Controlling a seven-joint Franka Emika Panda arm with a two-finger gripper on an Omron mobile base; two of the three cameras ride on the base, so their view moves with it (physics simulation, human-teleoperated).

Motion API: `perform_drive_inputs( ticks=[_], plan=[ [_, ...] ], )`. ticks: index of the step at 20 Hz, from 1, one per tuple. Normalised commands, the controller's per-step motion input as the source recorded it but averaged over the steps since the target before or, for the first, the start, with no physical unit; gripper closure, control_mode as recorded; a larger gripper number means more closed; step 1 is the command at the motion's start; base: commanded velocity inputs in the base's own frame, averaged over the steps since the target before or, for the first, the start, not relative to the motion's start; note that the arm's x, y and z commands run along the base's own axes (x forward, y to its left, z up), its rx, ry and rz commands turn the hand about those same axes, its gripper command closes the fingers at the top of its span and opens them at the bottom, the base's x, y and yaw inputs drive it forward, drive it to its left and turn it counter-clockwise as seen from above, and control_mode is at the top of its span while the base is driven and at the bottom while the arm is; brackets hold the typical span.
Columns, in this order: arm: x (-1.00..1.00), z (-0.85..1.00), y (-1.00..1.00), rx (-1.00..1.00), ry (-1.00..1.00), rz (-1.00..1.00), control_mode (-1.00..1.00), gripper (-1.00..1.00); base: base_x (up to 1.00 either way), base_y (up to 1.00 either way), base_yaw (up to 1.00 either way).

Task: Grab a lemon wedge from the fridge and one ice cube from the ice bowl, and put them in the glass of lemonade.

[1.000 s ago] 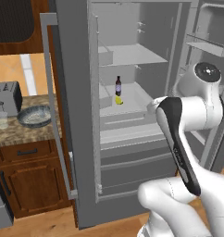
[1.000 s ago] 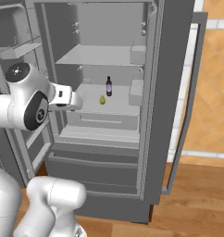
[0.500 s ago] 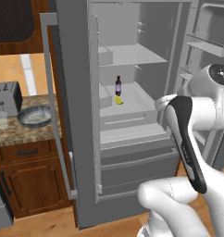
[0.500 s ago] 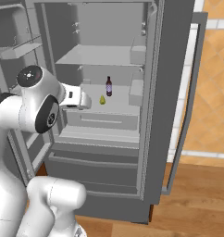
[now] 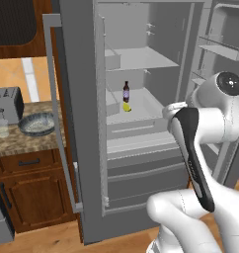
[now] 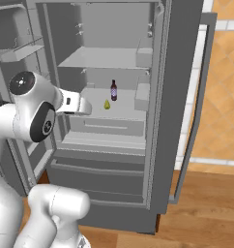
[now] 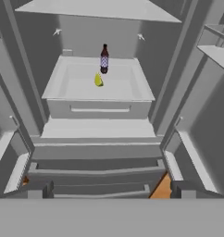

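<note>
The fridge (image 5: 82, 59) stands with both doors swung open. On its middle shelf lies the small yellow-green lemon wedge (image 5: 127, 106) (image 6: 107, 104) (image 7: 98, 80), just in front of a dark bottle (image 7: 104, 59). My gripper (image 6: 86, 106) (image 7: 111, 190) hovers outside the fridge, level with that shelf and pointing at it, still well short of the wedge. Its jaws stand open and hold nothing. On the counter to the left of the fridge sit the ice bowl (image 5: 37, 123) and the glass of lemonade (image 5: 1, 127).
A silver toaster (image 5: 5, 105) stands behind the glass. The left door's long handle (image 5: 59, 113) juts out between counter and fridge. Door bins (image 5: 225, 44) hang on the right door beside my arm. A drawer front (image 7: 100, 109) lies below the shelf.
My arm has shifted a little in front of the open fridge, bringing the hand slightly to the right. The jaws have stayed open and the wedge has not moved.
</note>
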Motion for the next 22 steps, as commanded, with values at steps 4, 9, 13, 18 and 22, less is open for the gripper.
perform_drive_inputs(
  ticks=[4, 9, 13, 18, 22],
  plan=[
    [0.00, 0.00, 0.00, 0.00, 0.00, 0.00, 1.00, -1.00, 0.79, 0.02, 0.00],
    [0.00, 0.00, 0.00, 0.00, 0.00, 0.00, 1.00, -1.00, 0.82, 0.00, 0.00],
    [0.00, 0.00, 0.00, 0.00, 0.00, 0.00, 1.00, -1.00, 0.03, -0.01, 0.00],
    [-0.31, -0.11, -0.02, 0.02, 0.00, 0.00, -1.00, -1.00, 0.00, 0.00, 0.00],
    [0.01, -0.14, -0.01, 0.03, 0.00, 0.00, -1.00, -1.00, 0.00, 0.00, 0.00]
  ],
)
